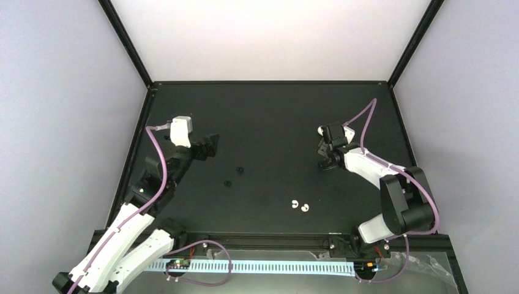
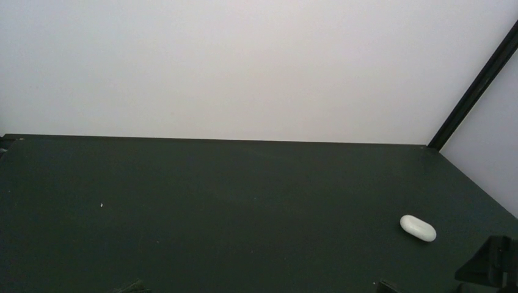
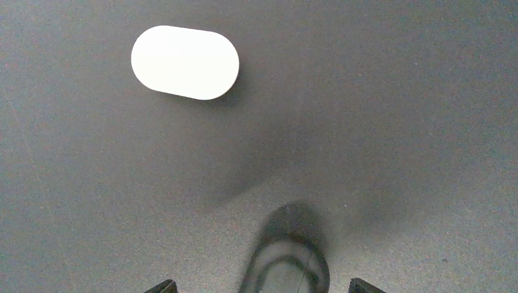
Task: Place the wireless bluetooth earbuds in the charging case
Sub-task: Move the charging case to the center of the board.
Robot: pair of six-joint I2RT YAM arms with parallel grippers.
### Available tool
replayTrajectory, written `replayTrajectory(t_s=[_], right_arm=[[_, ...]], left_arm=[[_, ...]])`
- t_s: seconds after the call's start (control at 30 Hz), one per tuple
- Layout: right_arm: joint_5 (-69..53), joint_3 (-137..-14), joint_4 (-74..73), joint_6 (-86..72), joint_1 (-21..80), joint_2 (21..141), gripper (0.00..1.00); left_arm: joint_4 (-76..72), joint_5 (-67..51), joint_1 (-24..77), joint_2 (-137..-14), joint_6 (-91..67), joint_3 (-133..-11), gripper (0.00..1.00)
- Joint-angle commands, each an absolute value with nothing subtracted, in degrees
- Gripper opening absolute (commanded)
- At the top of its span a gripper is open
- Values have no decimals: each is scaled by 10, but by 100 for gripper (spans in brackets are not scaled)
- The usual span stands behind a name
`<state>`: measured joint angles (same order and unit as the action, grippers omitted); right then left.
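Lying flat, charging case (image 3: 185, 62) crosswise

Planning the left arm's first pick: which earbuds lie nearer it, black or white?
The two black earbuds, just right of the left fingers; the white earbuds sit much farther to the right.
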<state>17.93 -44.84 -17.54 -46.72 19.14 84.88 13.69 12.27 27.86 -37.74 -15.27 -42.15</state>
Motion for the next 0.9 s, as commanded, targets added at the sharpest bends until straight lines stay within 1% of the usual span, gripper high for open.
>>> replayTrajectory(t_s=[0.0, 0.53, 0.87], right_arm=[[187, -469, -171, -478, 188, 862, 72], [157, -465, -180, -468, 188, 901, 66], [140, -454, -170, -467, 188, 906, 58]], left_arm=[[136, 115, 281, -374, -157, -419, 99], [135, 112, 284, -368, -156, -418, 99], [135, 112, 288, -372, -154, -418, 99]])
